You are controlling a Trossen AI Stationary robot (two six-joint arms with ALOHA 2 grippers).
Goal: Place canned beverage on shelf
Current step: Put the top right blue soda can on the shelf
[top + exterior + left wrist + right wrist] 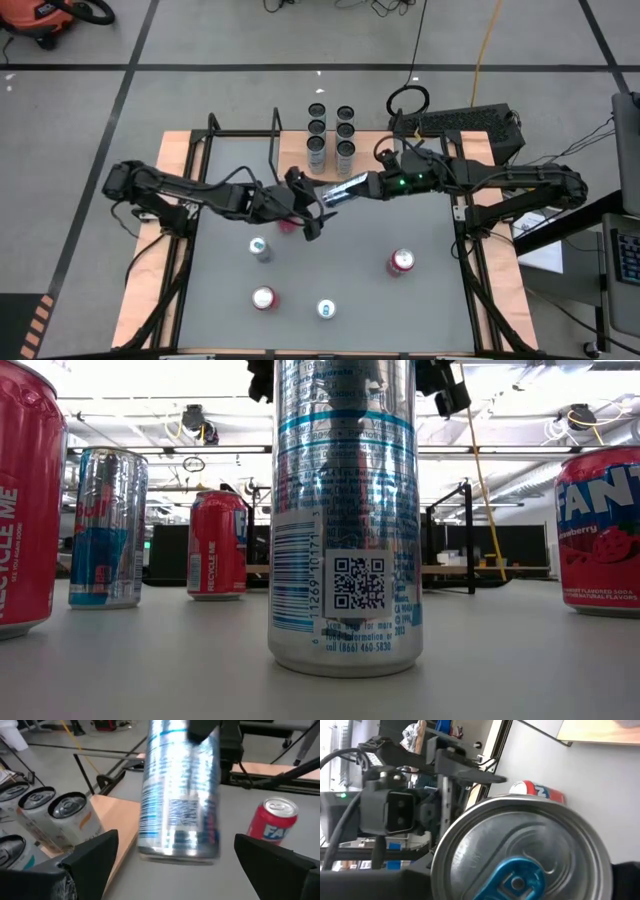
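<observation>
A tall silver-and-blue can hangs above the table's middle, with my right gripper shut on it. Its top with the blue tab faces the right wrist camera. My left gripper is wide open. Its two fingers stand on either side of the can's bottom end without touching it. The shelf's light-wood board lies at the table's far side. Several cans stand on it in two rows. My right gripper pinches the can's side wall near its top end between its two fingers. They come from the table's right and lie along the can. The can is lifted clear of the table, lying nearly level, with its bottom end toward my left gripper.
Loose cans stand on the grey tabletop: a red one under my left gripper, a silver one, a red Fanta, another red one and a silver-blue one near the front edge. Black rod frames flank the shelf.
</observation>
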